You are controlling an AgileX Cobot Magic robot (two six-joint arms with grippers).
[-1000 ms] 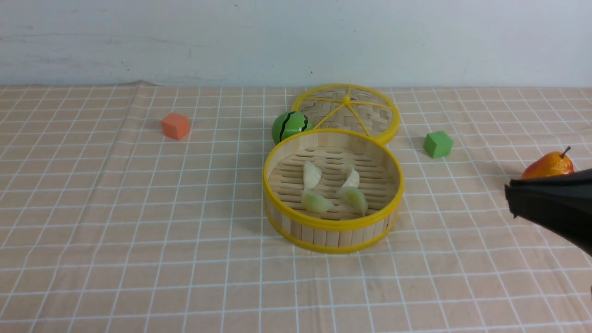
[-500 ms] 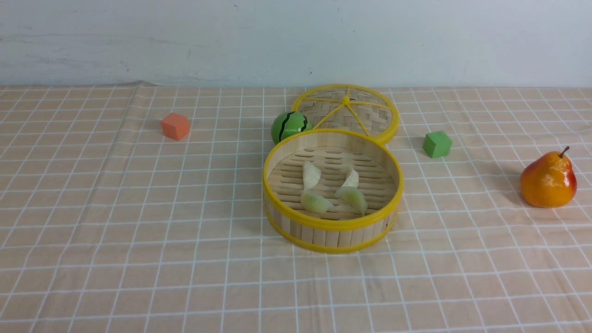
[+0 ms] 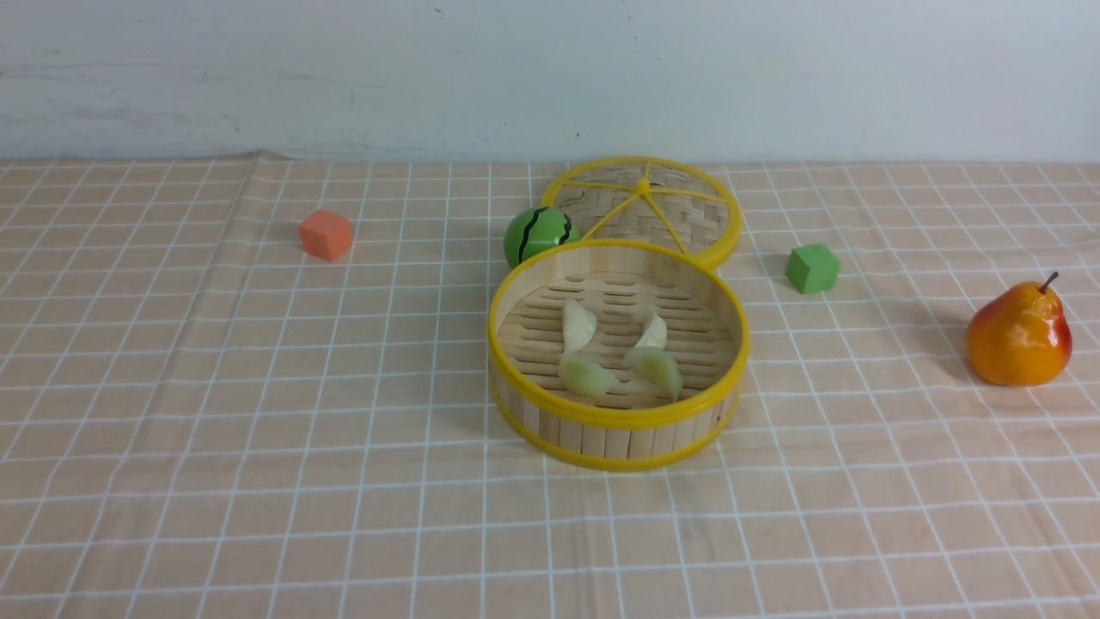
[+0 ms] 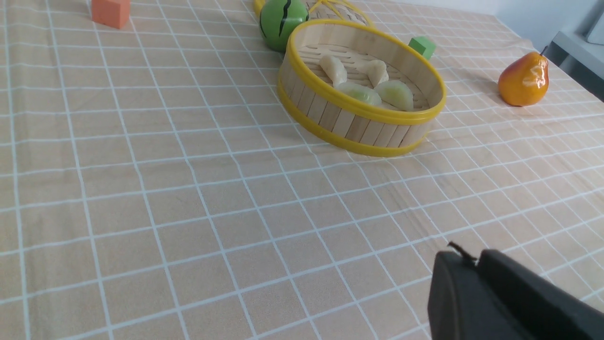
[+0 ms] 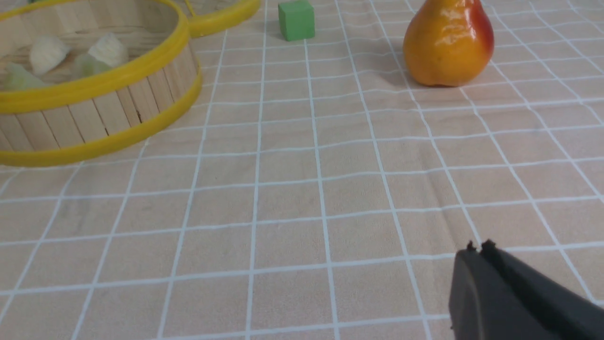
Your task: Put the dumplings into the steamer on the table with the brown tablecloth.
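Note:
The steamer [image 3: 619,428] stands mid-table on the tan grid tablecloth [image 3: 258,387]. Inside it lie two creamy white dumplings [image 3: 579,325] [image 3: 655,330] and two pale green dumplings [image 3: 586,376] [image 3: 660,370]. The steamer also shows in the left wrist view [image 4: 354,127] and the right wrist view [image 5: 94,123]. Neither gripper shows in the front view. My left gripper [image 4: 474,257] is shut and empty, high over bare cloth, well short of the steamer. My right gripper [image 5: 477,248] is shut and empty over bare cloth, near of the pear.
The flat woven lid [image 3: 643,206] lies behind the steamer, with a green striped ball [image 3: 539,235] to its left. An orange cube [image 3: 326,234] sits far left, a green cube [image 3: 813,267] to the right, and a pear [image 3: 1019,335] at the far right.
My right arm, which covered the lower part of the pear at the right edge a second ago, has drawn back out of the front view. The steamer and dumplings have not moved.

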